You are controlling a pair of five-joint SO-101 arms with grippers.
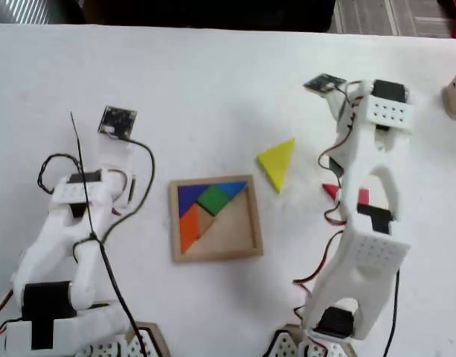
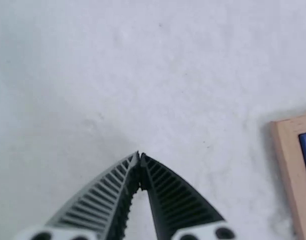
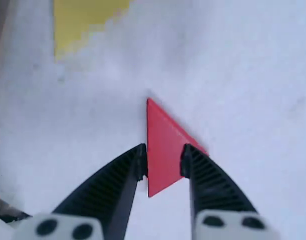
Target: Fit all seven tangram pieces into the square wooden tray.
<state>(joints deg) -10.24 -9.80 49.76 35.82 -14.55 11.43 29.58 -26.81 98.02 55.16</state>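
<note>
Right gripper (image 3: 162, 155) is open above the red triangle (image 3: 165, 145), the right finger over its face and the triangle reaching past it - I read it as not clamped on the piece, which looks low on or at the table (image 1: 213, 89). The triangle's sharp tip points away from the wrist, and one straight edge runs along a finger.

In the high view the red triangle (image 1: 332, 192) peeks out from under the right arm, right of the tray (image 1: 231, 230). So the carry goes leftward across the table toward the tray's bare lower-right part. The right arm is the nearer one by far.

The yellow triangle (image 1: 277, 162) lies loose between the red one and the tray, a bit further back - likely just off the straight path, but worth clearing. Blue, green and orange pieces fill the tray's upper-left part.

Left gripper (image 2: 139, 157) has its tips together, holding nothing, over bare table just beside the tray's edge (image 2: 287, 165), on the side away from the red triangle.
</note>
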